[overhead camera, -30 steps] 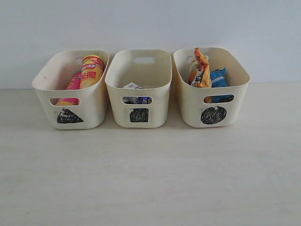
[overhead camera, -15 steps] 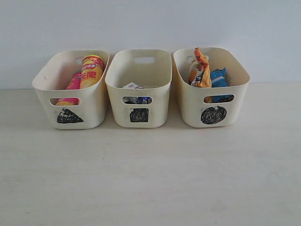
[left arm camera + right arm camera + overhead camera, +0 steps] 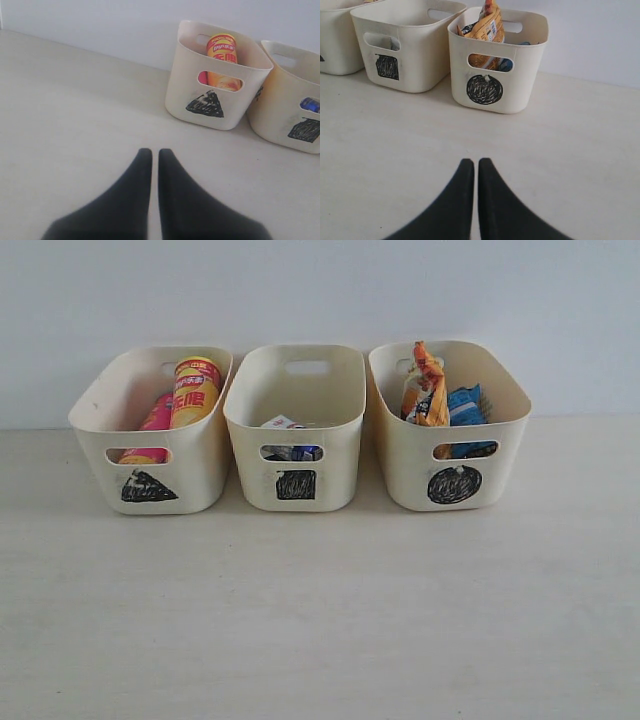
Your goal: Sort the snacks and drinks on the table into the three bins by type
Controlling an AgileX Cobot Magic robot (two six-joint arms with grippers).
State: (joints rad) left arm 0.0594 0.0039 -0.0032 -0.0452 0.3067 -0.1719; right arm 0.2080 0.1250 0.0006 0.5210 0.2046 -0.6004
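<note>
Three cream bins stand in a row at the back of the table (image 3: 320, 620). The triangle bin (image 3: 150, 430) holds the yellow-and-red tube (image 3: 195, 390) and the pink tube (image 3: 157, 415). In the square bin (image 3: 295, 425) lie the white-and-blue carton (image 3: 283, 424) and a darker carton, mostly hidden. The circle bin (image 3: 450, 425) holds the orange-tan bag (image 3: 428, 385) and the blue bag (image 3: 465, 405). Neither arm shows in the exterior view. My left gripper (image 3: 151, 151) is shut and empty over bare table, short of the triangle bin (image 3: 215, 80). My right gripper (image 3: 472, 161) is shut and empty, short of the circle bin (image 3: 495, 65).
A pale wall rises right behind the bins. Bare table stretches from the bins to the front edge of the exterior view. The square bin (image 3: 405, 45) shows beside the circle bin in the right wrist view.
</note>
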